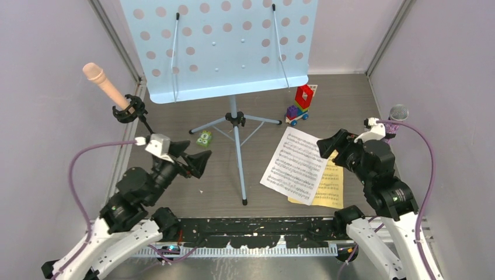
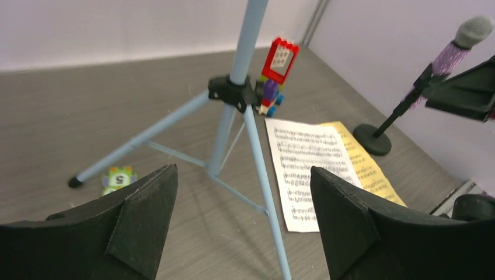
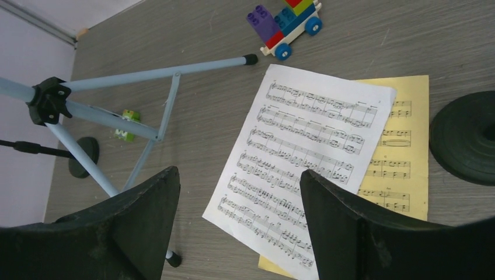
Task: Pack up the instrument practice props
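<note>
The pale-blue perforated music rack (image 1: 225,46) stands at the back centre on its tripod legs (image 1: 236,134). A white score sheet (image 1: 295,166) lies partly over a yellow one (image 1: 333,186) on the floor to the right. The peach microphone (image 1: 105,81) sits in a black holder (image 1: 129,109) at the left wall. The purple glitter microphone (image 2: 452,49) stands on its round base (image 2: 372,140) at the right. My left gripper (image 1: 195,154) is open and empty, left of the tripod. My right gripper (image 1: 334,146) is open and empty above the sheets' right edge.
A colourful toy brick car (image 1: 299,105) stands behind the sheets. A small green block (image 1: 204,138) lies by the tripod's left leg. Purple walls close in on the left, the right and the back. The tripod's front leg (image 1: 240,175) reaches toward the near edge.
</note>
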Available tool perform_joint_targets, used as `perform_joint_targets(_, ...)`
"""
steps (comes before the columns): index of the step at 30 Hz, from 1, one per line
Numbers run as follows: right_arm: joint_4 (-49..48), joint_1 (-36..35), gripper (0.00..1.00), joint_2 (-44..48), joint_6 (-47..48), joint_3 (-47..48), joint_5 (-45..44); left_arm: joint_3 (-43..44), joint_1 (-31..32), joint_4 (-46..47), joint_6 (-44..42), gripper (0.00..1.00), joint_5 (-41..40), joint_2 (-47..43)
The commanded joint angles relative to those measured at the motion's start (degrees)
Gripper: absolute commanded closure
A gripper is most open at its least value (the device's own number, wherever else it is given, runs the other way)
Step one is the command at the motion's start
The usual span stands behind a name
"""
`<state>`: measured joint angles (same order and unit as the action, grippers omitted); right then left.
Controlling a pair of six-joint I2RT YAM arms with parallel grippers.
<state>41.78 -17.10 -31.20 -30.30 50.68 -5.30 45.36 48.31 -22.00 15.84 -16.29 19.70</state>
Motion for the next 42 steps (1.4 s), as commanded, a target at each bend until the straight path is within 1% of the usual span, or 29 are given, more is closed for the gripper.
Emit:
perform_joint_targets(1,-3.8,0.2,0.2,1.5,-2.4,-1.6,3.5,-8.9,0.1,20.7,3.6,0.14,2.1,1.1)
perform_joint_targets(4,-4.1,0.3,0.2,2.5,-4.2,-3.2,4.5,-15.0,0.1,34.0,0.6,0.12,2.4,3.6)
perform_joint_targets(6,-3.9,0.2,0.2,3.1,-5.0,-4.0,6.7,-17.9,0.1,42.4,-2.5,0.09,2.8,6.0)
perform_joint_targets(8,-3.5,0.2,0.2,3.6,-5.3,-4.6,7.1,-19.0,0.0,47.9,-5.0,0.06,2.7,9.4)
perform_joint_targets(13,-2.4,0.2,0.2,4.5,-5.7,-5.3,7.3,-15.6,0.0,52.1,-11.5,0.04,4.7,20.2)
perform_joint_targets(16,-2.2,0.2,0.2,4.7,-7.0,-5.8,8.0,-13.4,-0.8,53.7,-15.0,0.03,4.4,24.2)
perform_joint_targets(18,-2.6,0.2,0.2,4.7,-8.3,-6.5,9.0,-12.2,-2.7,54.4,-15.6,0.03,5.5,26.3)
perform_joint_targets(21,-3.5,0.2,0.2,4.7,-9.9,-7.6,10.7,-10.5,-7.6,56.2,-14.2,0.03,10.1,28.9)
perform_joint_targets(25,-3.7,0.2,0.2,4.4,-10.7,-8.2,11.4,-8.0,-15.0,58.3,-9.7,0.04,19.1,32.4)
perform_joint_targets(29,-3.5,0.2,0.2,4.3,-10.5,-8.2,11.4,-5.4,-18.5,60.2,-7.7,0.05,27.4,36.4)
perform_joint_targets(33,-3.4,0.2,0.2,4.3,-10.6,-8.5,11.5,-3.0,-19.5,60.8,-7.5,0.09,34.9,40.7)
perform_joint_targets(36,-3.5,0.2,0.21,4.3,-10.9,-9.0,11.8,-1.5,-19.6,60.6,-7.7,0.14,37.2,43.1)
perform_joint_targets(39,-3.7,0.2,0.21,4.1,-11.3,-9.2,12.4,-0.3,-19.9,59.9,-8.5,0.28,37.5,45.0)
perform_joint_targets(42,-3.7,0.2,0.23,4.0,-11.5,-9.4,12.9,1.0,-20.4,58.8,-8.9,0.41,38.4,46.0)
